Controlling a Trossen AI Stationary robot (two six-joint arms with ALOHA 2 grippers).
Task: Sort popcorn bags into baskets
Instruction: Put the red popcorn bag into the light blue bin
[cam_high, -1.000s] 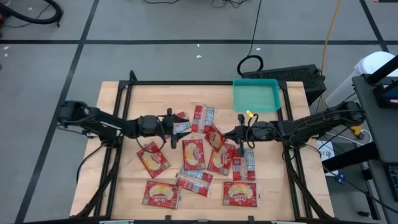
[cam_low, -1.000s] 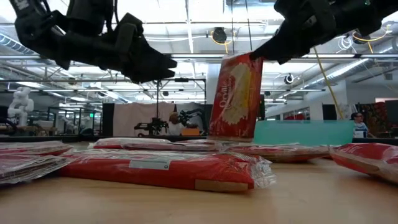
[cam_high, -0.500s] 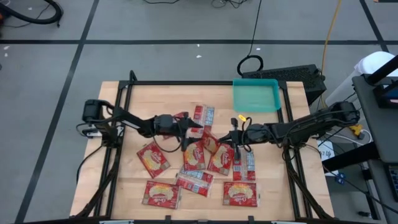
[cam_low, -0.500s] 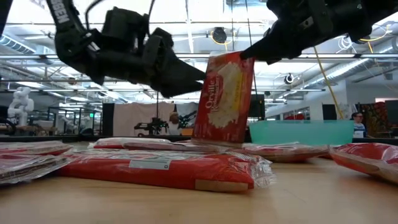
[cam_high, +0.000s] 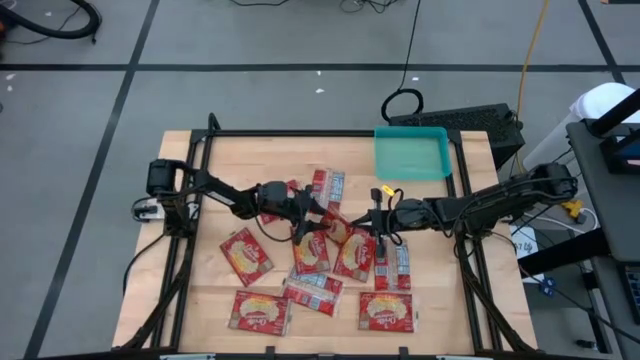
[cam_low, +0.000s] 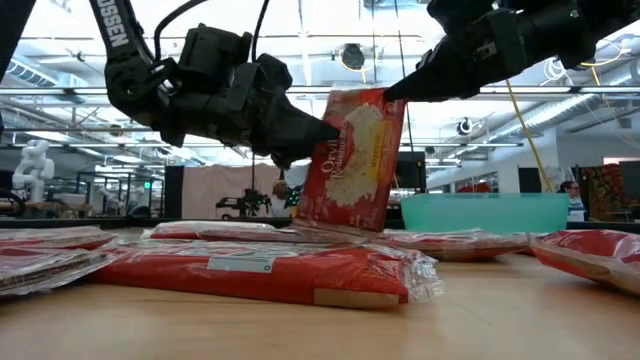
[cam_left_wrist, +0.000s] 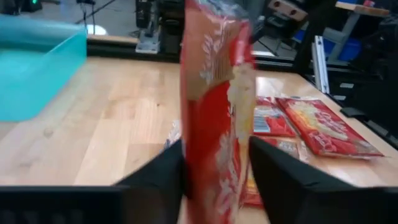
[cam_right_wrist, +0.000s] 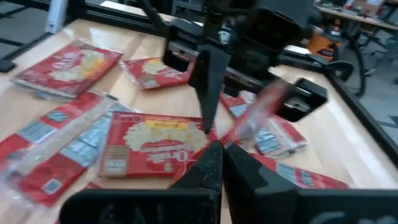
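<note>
One red popcorn bag (cam_low: 350, 160) stands on edge above the pile, seen edge-on in the left wrist view (cam_left_wrist: 214, 112). My left gripper (cam_low: 315, 135) (cam_high: 318, 212) (cam_left_wrist: 214, 180) is at its left edge, closing on it. My right gripper (cam_low: 395, 95) (cam_high: 356, 218) (cam_right_wrist: 222, 152) is shut on its top corner. Several more popcorn bags (cam_high: 310, 255) (cam_low: 260, 272) lie flat on the wooden table, some overlapping. The teal basket (cam_high: 411, 152) (cam_low: 485, 212) sits by its bottom at the far right, with nothing showing in it. My left gripper has the bag's two flat faces (cam_left_wrist: 211, 162) between its fingers, at the bag's left edge about halfway up (cam_low: 318, 140). The fingers come nearly level from the table's left. The bag stands tilted between both grippers. My right gripper pinches the bag's upper right corner (cam_low: 390, 100) between its shut fingers, slanting down from the table's right. The bag hangs tilted below the corner. Its lower edge (cam_low: 330, 222) is down at the lying bags; whether it touches them I cannot tell.
A black metal frame (cam_high: 290, 133) runs around the tabletop. Bare wood (cam_high: 250, 160) lies at the far left and beside the basket. Flat bags lie along the near edge (cam_high: 385, 312) (cam_high: 258, 312). People and equipment show in the room behind (cam_low: 575, 195).
My left gripper has gone toward the table's right and down to the standing bag, and its fingers are closing in on the bag's left edge. The bag, still held by my right gripper, has tipped further, its lower end swinging toward the table's left.
</note>
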